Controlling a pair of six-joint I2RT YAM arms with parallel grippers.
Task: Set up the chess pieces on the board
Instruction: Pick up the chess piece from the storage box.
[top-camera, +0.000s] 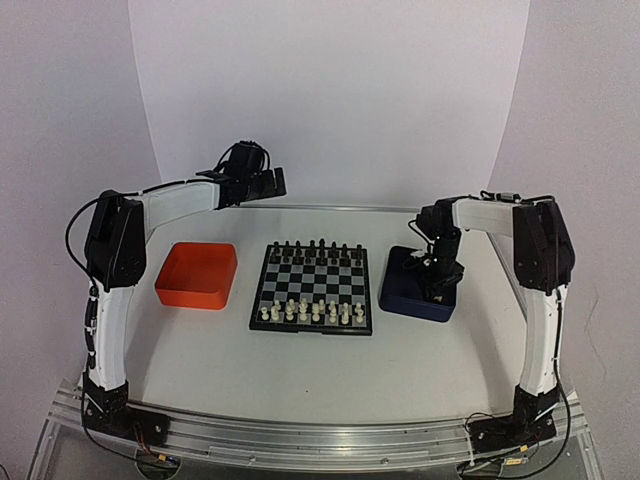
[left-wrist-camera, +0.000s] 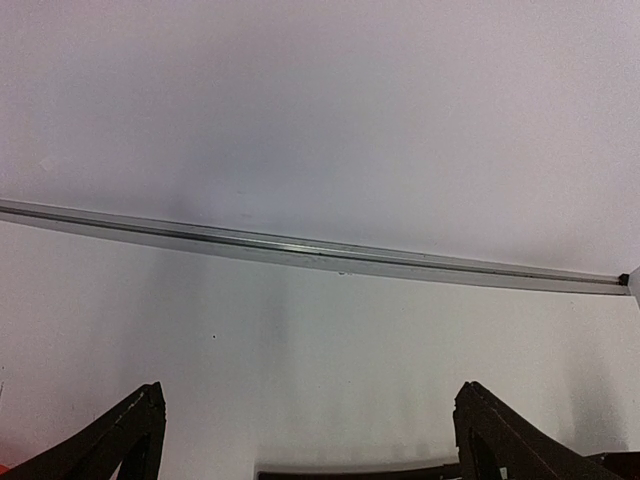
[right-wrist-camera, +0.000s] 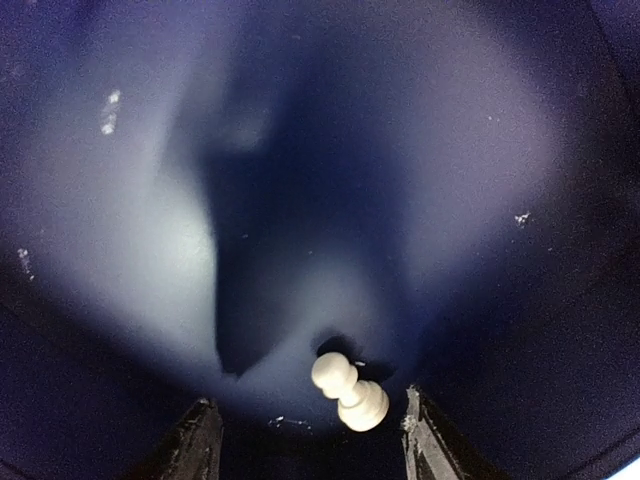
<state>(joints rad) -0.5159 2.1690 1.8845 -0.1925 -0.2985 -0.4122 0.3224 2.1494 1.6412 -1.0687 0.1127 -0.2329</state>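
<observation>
- The pawn (right-wrist-camera: 349, 390) lies on its side on the floor of the blue tray (top-camera: 405, 300), right of the board (top-camera: 312, 285), head up-left and base down-right in the wrist view.
- The right fingers (right-wrist-camera: 195, 445) stand part open on either side of it, the pawn nearer the right-hand one. They hold nothing, and I see no contact.
- The left fingers (left-wrist-camera: 130, 430) are spread wide and empty, raised over the far side of the surface (left-wrist-camera: 300, 340).
- It is probably very light, hard and smooth, so it could roll or squirt out if pinched off-centre.
- The best hold looks to be across the narrow waist, between head and base.
- The right fingertips are cut off at the frame's bottom edge, so their height above the floor is unclear.
- From above, the arm hides the tray's inside, so other pieces there cannot be ruled out.
- The white pieces (top-camera: 312, 312) on the board are too small to tell apart or to spot a gap.
</observation>
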